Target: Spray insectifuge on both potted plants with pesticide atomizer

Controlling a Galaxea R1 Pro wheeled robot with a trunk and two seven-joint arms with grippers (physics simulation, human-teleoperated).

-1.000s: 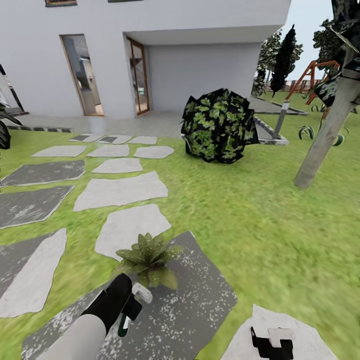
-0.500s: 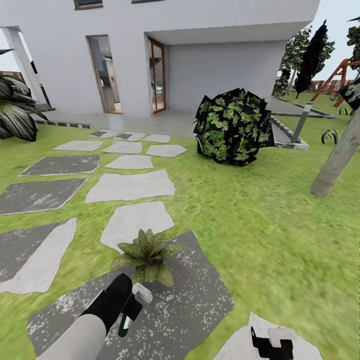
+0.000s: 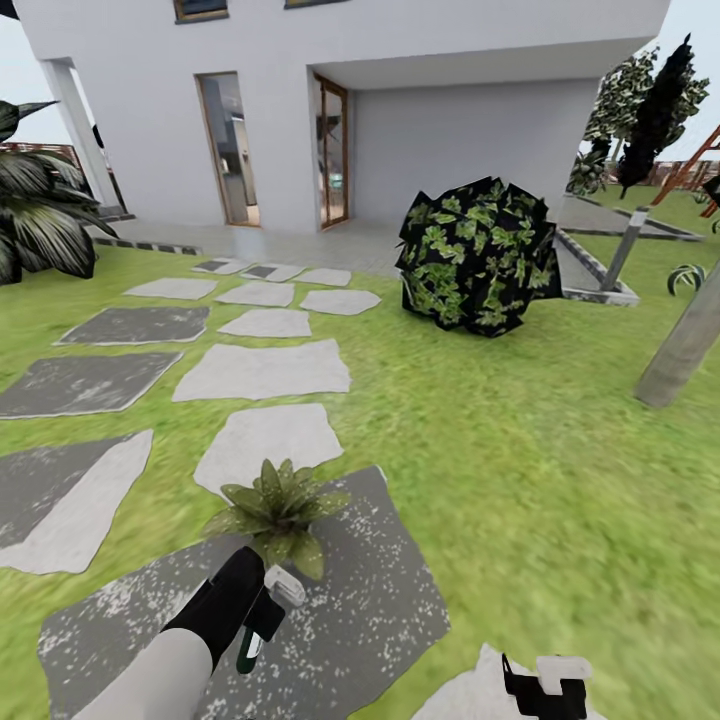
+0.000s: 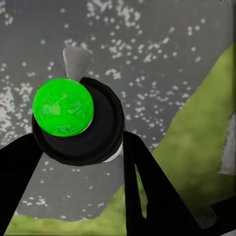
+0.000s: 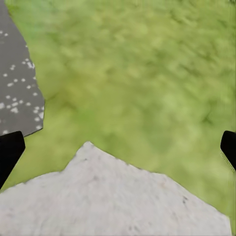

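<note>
Left end effector (image 3: 262,612) pinches the small white-nozzled, dark-bodied pesticide atomizer (image 3: 268,605) just beside a low speckled-leaf potted plant (image 3: 274,507). Pot contents hidden by leaves. Right end effector (image 3: 545,685) stands spread, empty.

The potted plant (image 3: 275,512) sits at the far edge of a stepping stone (image 3: 340,610), and everything else is placed from it. Just nearer than the plant, over the same stone, the left end effector (image 3: 268,612) holds the pesticide atomizer (image 3: 262,620). Beyond the plant, more stepping stones (image 3: 262,368) run across the lawn (image 3: 520,440) toward the house (image 3: 400,110). The shrub (image 3: 478,255) stands far behind it to the right (a tree trunk (image 3: 688,345) further right still). The right end effector (image 3: 545,690) is nearer and right of the plant.
</note>
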